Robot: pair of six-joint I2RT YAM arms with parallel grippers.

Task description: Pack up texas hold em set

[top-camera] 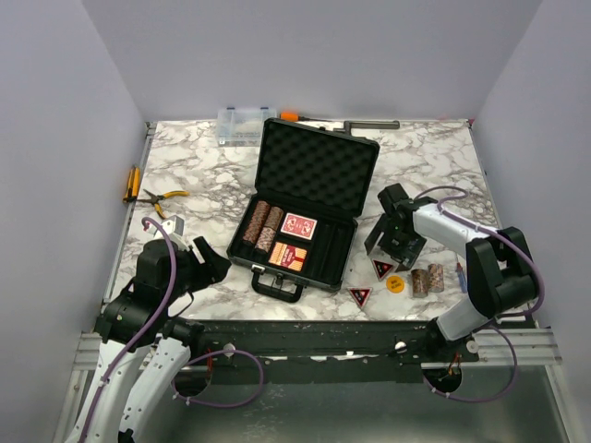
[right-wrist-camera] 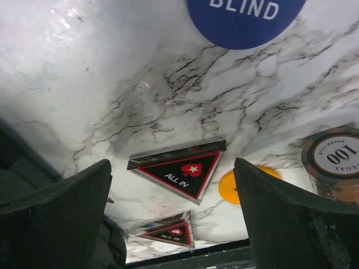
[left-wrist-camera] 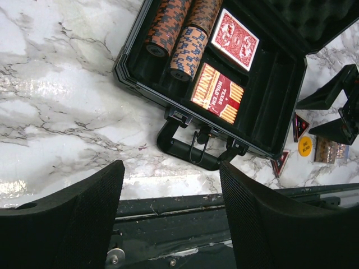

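The black case (top-camera: pixel 305 212) lay open in the middle of the marbled surface (top-camera: pixel 203 175), its foam-lined lid propped upright at the far side and its handle (top-camera: pixel 277 284) facing the arms; inside, brown chip stacks (top-camera: pixel 261 226) filled the left compartments, with two red card decks (top-camera: pixel 298 226) beside them, one behind the other; the right compartments showed only black lining. The right gripper (top-camera: pixel 392 247) hovered close over the surface just right of the case, spread wide and holding nothing; in the right wrist view a triangular "ALL IN" token (right-wrist-camera: pixel 182 171) lay flat between its fingers (right-wrist-camera: pixel 56 218), a second triangular token (right-wrist-camera: pixel 168 231) lay nearer the surface's edge, a yellow round token (right-wrist-camera: pixel 235 188) sat just beside the first, and a blue "BLIND" disc (right-wrist-camera: pixel 247 11) and a loose chip stack (right-wrist-camera: pixel 334 159) marked 100 lay close by. The left gripper (top-camera: pixel 208 258) hung above the near edge left of the handle, partly open and empty. A clear organiser box (top-camera: pixel 245 126) stood at the far edge behind the case; yellow-handled pliers (top-camera: pixel 166 198) lay well to the left.
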